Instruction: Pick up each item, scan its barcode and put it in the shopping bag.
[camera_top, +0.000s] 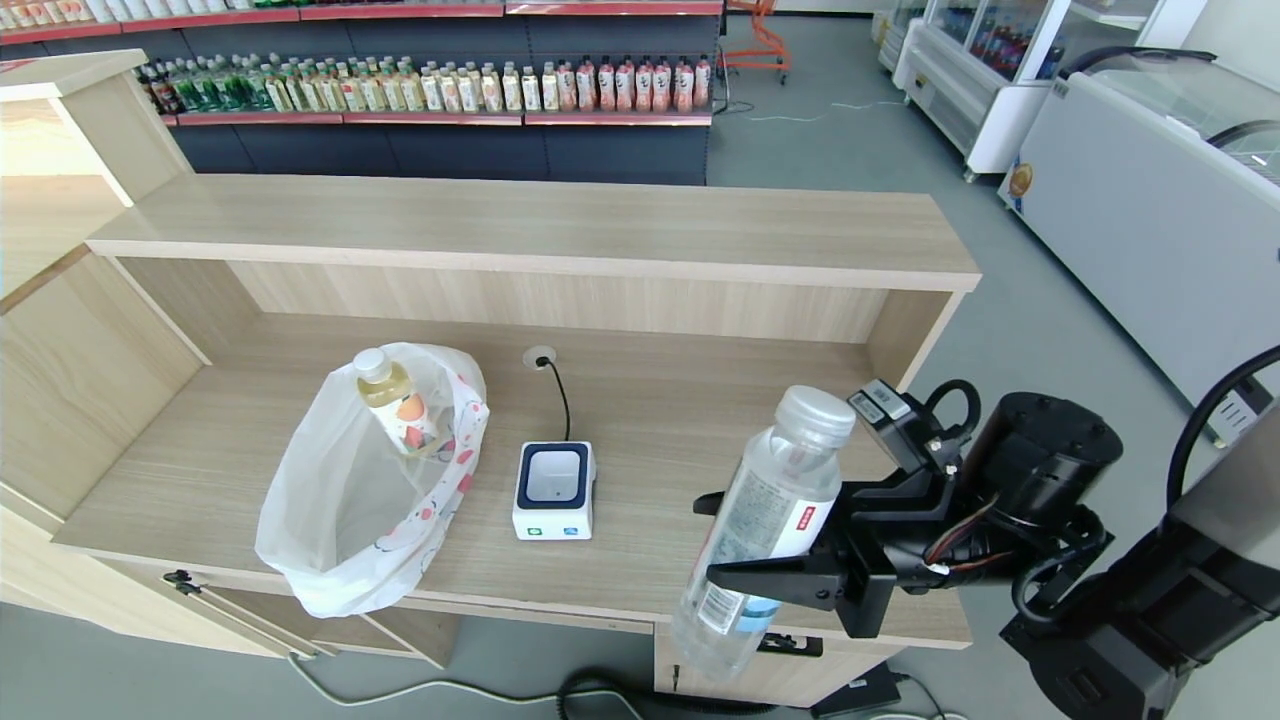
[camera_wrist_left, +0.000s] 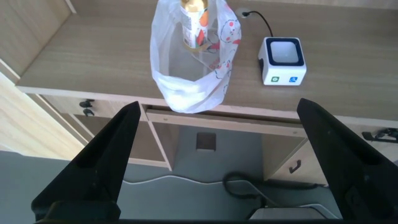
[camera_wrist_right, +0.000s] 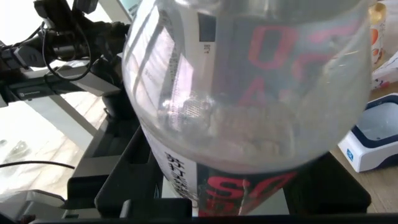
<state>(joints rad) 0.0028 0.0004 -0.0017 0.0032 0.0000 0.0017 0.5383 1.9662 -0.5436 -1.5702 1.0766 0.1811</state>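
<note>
My right gripper (camera_top: 735, 540) is shut on a clear water bottle (camera_top: 765, 520) with a white and red label, held tilted above the counter's front right edge. Up close, the bottle (camera_wrist_right: 249, 93) hides part of the fingers. A white barcode scanner (camera_top: 553, 489) sits mid-counter, left of the bottle; it also appears as the scanner (camera_wrist_left: 283, 60) and the scanner (camera_wrist_right: 373, 134). A translucent shopping bag (camera_top: 360, 490) stands at the front left with a tea bottle (camera_top: 395, 400) inside; from the left wrist, the bag (camera_wrist_left: 189, 56) lies ahead. My left gripper (camera_wrist_left: 217, 162) hangs open, above and in front of the counter edge.
The wooden counter (camera_top: 640, 420) has a raised back shelf and side walls. The scanner's black cable (camera_top: 560, 395) runs to a hole behind it. Drawers (camera_wrist_left: 205, 140) sit under the counter front. Drink shelves (camera_top: 430, 90) and freezers (camera_top: 1130, 180) stand beyond.
</note>
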